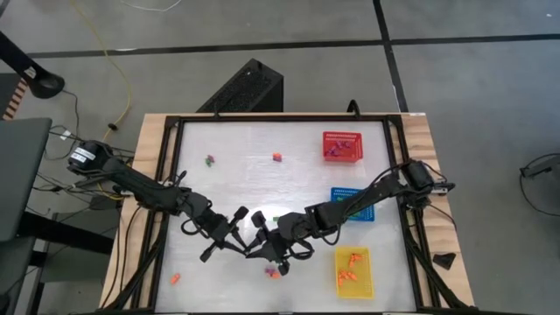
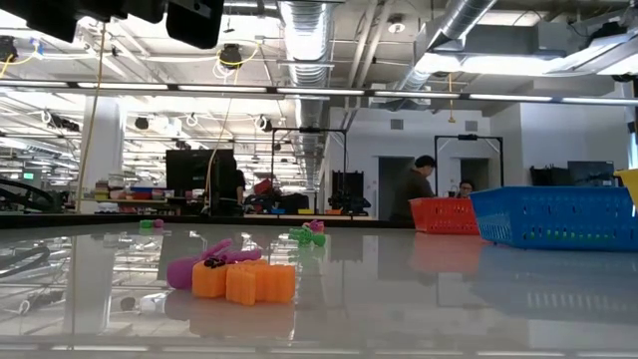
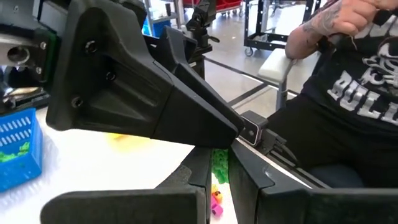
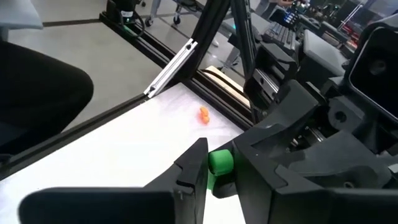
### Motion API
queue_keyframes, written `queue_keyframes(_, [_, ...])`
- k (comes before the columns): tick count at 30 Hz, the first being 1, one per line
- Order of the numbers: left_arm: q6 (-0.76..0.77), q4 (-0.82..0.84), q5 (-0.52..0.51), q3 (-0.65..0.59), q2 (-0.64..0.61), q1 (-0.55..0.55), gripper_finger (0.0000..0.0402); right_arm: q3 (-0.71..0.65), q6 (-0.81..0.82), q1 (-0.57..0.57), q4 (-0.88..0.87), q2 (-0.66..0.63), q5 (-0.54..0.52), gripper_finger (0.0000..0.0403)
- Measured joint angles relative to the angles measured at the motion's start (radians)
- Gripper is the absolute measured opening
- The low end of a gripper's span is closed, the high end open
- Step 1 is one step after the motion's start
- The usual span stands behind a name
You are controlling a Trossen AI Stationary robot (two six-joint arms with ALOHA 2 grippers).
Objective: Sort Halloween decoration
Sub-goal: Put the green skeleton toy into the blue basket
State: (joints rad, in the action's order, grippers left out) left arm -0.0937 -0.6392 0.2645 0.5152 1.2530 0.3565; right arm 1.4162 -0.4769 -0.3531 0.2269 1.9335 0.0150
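Though hidden from above, green trinket (image 4: 220,162) clamped in right jaws; left jaws together.

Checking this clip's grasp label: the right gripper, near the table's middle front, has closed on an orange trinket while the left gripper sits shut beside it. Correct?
Not quite. The trinket between the right gripper's fingers is green, not orange: the right wrist view shows the green trinket pinched there. An orange trinket lies loose farther off on the table. The left gripper is shut beside it, as stated.
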Motion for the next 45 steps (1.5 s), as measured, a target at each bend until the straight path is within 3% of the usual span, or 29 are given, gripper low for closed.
queue_keyframes(7, [0.075, 0.002, -0.008, -0.001, 0.0, -0.006, 0.003, -0.001, -0.003, 0.0, -0.01, 0.0, -0.004, 0.0074])
queue_keyframes(19, [0.078, 0.06, -0.077, -0.001, -0.011, -0.01, 0.0139, -0.002, -0.002, 0.0, -0.103, -0.023, -0.048, 0.0064])
queue_keyframes(25, [0.061, 0.191, -0.216, 0.006, -0.071, -0.013, 0.0158, -0.007, 0.184, -0.006, -0.371, -0.069, -0.046, 0.0063])
queue_keyframes(33, [0.061, 0.297, -0.231, 0.003, -0.107, -0.012, 0.0159, -0.005, 0.499, -0.033, -0.816, -0.129, -0.049, 0.0062])
queue_keyframes(41, [0.064, 0.318, -0.251, 0.003, -0.107, -0.011, 0.0159, -0.004, 0.74, -0.046, -1.279, -0.258, -0.196, 0.0062])
queue_keyframes(45, [0.073, 0.321, -0.251, 0.003, -0.107, -0.011, 0.0159, -0.068, 0.811, -0.034, -1.365, -0.366, -0.249, 0.0067])
